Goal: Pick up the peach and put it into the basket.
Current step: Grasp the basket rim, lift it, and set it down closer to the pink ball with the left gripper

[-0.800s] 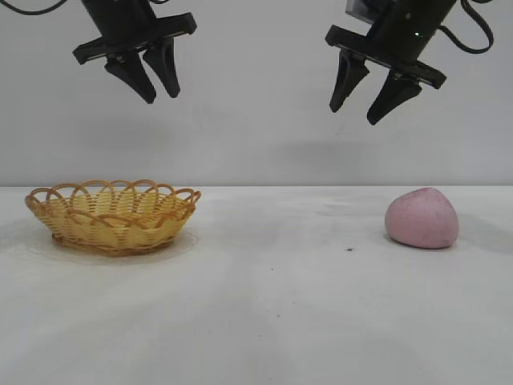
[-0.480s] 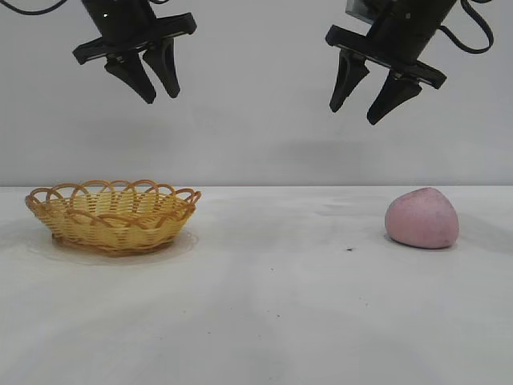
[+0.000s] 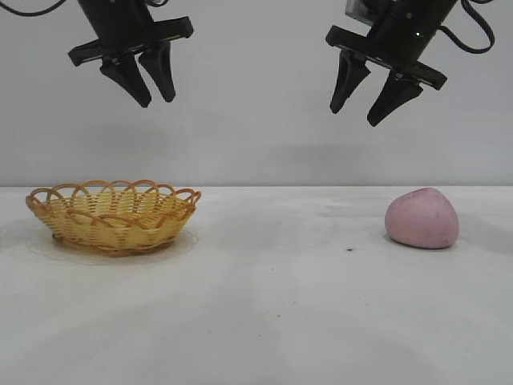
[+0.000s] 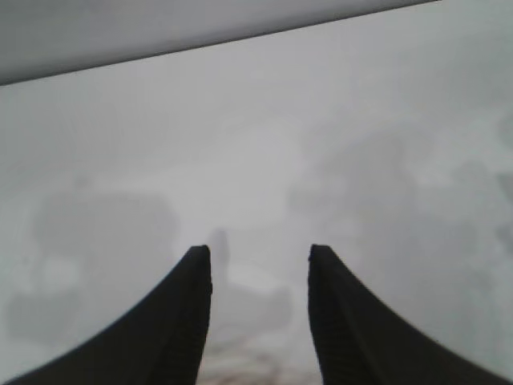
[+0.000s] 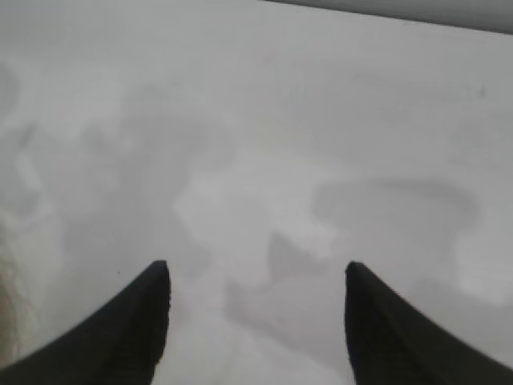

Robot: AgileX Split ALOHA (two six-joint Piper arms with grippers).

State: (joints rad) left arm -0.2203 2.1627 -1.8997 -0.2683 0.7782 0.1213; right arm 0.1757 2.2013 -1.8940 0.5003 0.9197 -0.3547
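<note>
Left gripper (image 3: 152,100) hung high over the basket (image 3: 112,215), fingers parted a little, nothing between them. You had the basket sitting on the table (image 3: 264,305) at the left side, nothing in it as far as the exterior view showed. Centre of the table carried nothing but a small dark speck (image 3: 349,249). The right gripper (image 3: 354,115) hung at about the same height, fingers spread wider, also holding nothing. The peach (image 3: 422,218) lay on the table at the right, well apart from the basket, below the right gripper and a bit outboard of its tips. Its pointed top faced up; it looked slightly wider than tall. Neither wrist view showed the peach between the fingers. So the right arm was clearly nearer; my read was a descent down and slightly outward for you, then a carry across to the left.
</note>
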